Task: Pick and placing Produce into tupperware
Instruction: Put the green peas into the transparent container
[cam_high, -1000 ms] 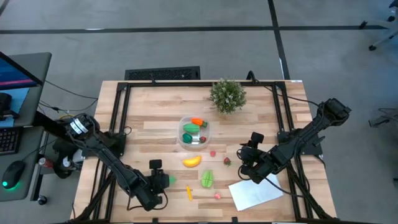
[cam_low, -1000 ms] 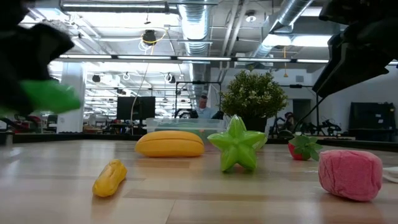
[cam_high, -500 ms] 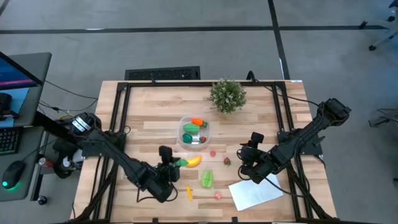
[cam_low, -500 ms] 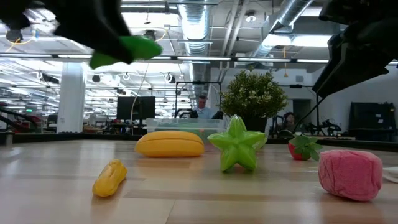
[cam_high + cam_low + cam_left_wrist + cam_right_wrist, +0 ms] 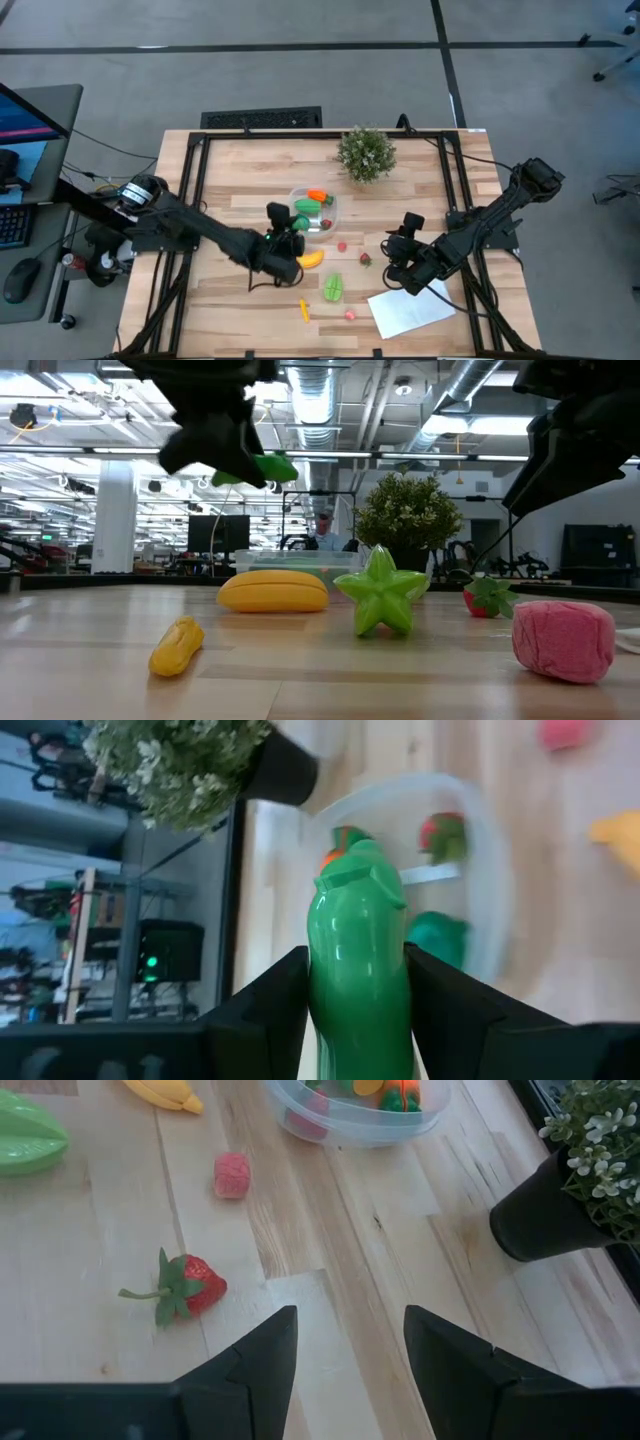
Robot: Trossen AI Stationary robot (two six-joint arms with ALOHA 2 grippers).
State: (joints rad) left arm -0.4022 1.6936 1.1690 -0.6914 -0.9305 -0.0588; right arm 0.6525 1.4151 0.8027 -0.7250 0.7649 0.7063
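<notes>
Carrying green produce (image 5: pixel 358 960), left hand (image 5: pixel 285 243) (raised) has reached tupperware (image 5: pixel 331 223).

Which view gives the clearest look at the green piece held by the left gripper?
The left wrist view: the glossy green piece fills the centre, clamped between the left gripper fingers, with the tupperware beyond. The high view shows only a green speck by the tupperware; the low view shows a tip; the right wrist view misses it.

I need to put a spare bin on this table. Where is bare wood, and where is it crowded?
Bare: the far-left corner, left of the plant, and the near-left corner. Crowded: the middle, around the container, banana, star fruit and strawberry. The white sheet takes the near right.
</notes>
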